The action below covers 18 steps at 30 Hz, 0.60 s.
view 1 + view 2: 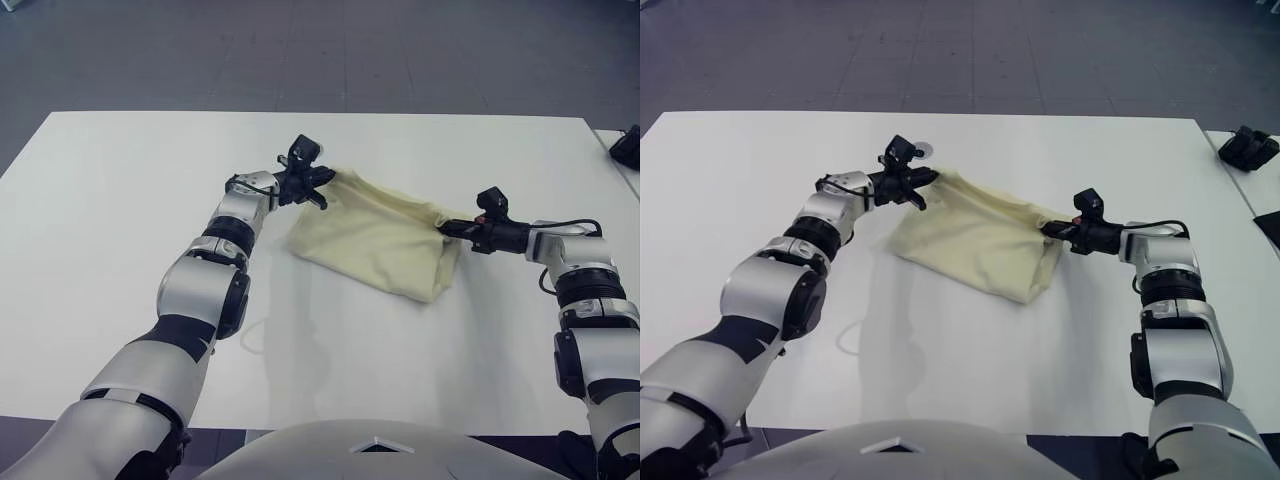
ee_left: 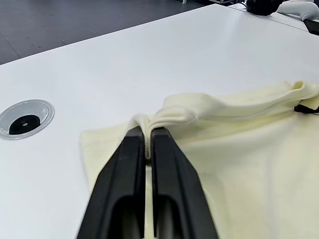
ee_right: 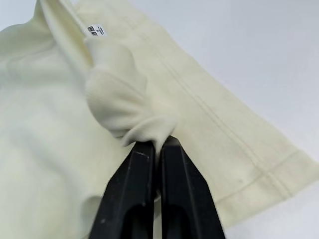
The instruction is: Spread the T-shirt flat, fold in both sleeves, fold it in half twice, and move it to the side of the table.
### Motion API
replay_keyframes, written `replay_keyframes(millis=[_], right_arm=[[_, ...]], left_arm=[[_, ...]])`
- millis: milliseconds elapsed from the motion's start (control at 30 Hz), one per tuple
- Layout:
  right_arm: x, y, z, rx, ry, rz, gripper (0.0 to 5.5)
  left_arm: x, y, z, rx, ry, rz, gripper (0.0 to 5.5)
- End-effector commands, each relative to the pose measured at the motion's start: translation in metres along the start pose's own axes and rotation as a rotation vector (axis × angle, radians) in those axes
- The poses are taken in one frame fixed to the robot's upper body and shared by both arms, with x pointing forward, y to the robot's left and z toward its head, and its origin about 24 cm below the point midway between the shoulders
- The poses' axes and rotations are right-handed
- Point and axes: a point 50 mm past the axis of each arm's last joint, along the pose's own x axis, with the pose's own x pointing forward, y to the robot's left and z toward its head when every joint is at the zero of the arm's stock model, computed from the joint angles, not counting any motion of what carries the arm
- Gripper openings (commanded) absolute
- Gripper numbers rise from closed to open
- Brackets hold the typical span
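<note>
Left eye view: white table (image 1: 120, 200), grey floor (image 1: 300, 50) beyond; left hand (image 1: 325, 181) and right hand (image 1: 447, 227) each clamp the T-shirt (image 1: 375, 240).

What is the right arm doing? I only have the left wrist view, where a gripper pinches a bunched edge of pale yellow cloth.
Observer: The right gripper is shut on the opposite end of the T-shirt, bunching the cloth there too.
Operator: Is the shirt spread out flat?
Observer: No. In the head views it is a compact folded shape. Its far edge is stretched between the left gripper and the right one, and the rest lies on the table.
Operator: Is it at the table's side?
Observer: No, it lies near the table's middle, somewhat toward the robot's right.
</note>
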Motion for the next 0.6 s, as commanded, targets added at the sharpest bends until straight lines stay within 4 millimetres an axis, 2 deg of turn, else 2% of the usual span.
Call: replay_keyframes(millis=[33, 133, 233, 367, 467, 600], right_arm=[[0.003, -0.002, 0.014, -0.012, -0.082, -0.072, 0.53], [0.001, -0.005, 0.03, -0.006, -0.211, -0.167, 1.03], [0.0, -0.002, 0.037, -0.041, -0.283, -0.22, 1.53], [0.006, 0.009, 0.044, -0.16, -0.301, -0.264, 2.23], [0.015, 0.017, 0.043, -0.39, -0.221, -0.317, 2.72], [0.019, 0.008, 0.037, -0.589, -0.099, -0.42, 3.38]], left_arm=[[0.001, 0.003, 0.013, 0.035, -0.021, 0.03, 0.54], [-0.007, 0.016, 0.02, 0.06, -0.049, 0.11, 1.07], [-0.023, 0.035, 0.032, 0.1, -0.093, 0.184, 1.58], [-0.04, 0.046, 0.028, 0.308, -0.052, 0.184, 2.31], [-0.05, 0.036, 0.015, 0.417, -0.06, 0.123, 2.82], [-0.063, 0.008, 0.006, 0.508, -0.084, 0.07, 3.51]])
